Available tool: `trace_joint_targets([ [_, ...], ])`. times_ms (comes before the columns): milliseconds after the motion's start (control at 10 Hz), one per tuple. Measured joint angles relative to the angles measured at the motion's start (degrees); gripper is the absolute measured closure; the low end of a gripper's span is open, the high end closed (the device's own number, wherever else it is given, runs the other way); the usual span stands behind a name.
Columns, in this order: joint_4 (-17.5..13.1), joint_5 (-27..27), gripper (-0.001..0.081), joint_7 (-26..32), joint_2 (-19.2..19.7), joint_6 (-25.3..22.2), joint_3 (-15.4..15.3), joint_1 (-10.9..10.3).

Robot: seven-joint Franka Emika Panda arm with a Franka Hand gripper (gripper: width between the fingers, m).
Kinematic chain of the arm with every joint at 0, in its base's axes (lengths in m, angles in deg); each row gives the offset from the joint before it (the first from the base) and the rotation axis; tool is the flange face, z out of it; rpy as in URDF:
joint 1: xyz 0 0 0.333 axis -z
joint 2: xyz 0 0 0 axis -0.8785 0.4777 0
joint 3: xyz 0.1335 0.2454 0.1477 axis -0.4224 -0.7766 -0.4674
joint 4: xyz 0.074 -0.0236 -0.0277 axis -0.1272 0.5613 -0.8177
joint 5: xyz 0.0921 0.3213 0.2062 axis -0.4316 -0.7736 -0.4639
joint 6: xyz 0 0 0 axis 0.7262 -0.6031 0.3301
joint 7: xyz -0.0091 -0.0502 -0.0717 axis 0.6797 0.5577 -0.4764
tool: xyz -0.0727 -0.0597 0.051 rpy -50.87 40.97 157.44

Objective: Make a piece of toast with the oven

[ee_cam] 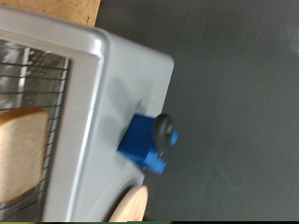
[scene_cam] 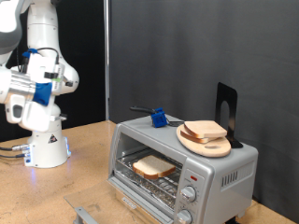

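The silver toaster oven stands on the wooden table at the exterior view's right, and its door looks folded down. A pale bread slice with a brown crust lies on the wire rack inside. It also shows in the wrist view, beside the oven's top. The gripper's hand hangs high at the exterior view's left, well away from the oven. Its fingers do not show in either view, and nothing shows in them.
A round wooden plate with two more tan slices sits on the oven's top. Beside it are a blue block with a black handle and a black stand. Two knobs are on the oven's front.
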Motion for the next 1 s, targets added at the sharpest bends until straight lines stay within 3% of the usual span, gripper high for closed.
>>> trace_joint_targets([
  [300,-3.6,0.8,-0.0002,1.6,4.4,-0.3,3.6,1.7],
  [500,-7.8,6.2,-0.0002,5.0,8.5,-2.5,4.2,1.9],
  [800,-7.1,3.2,-0.0002,1.7,8.5,-4.4,4.4,2.0],
  [1000,-6.7,-1.5,-0.0002,-3.2,9.8,4.0,3.5,1.9],
])
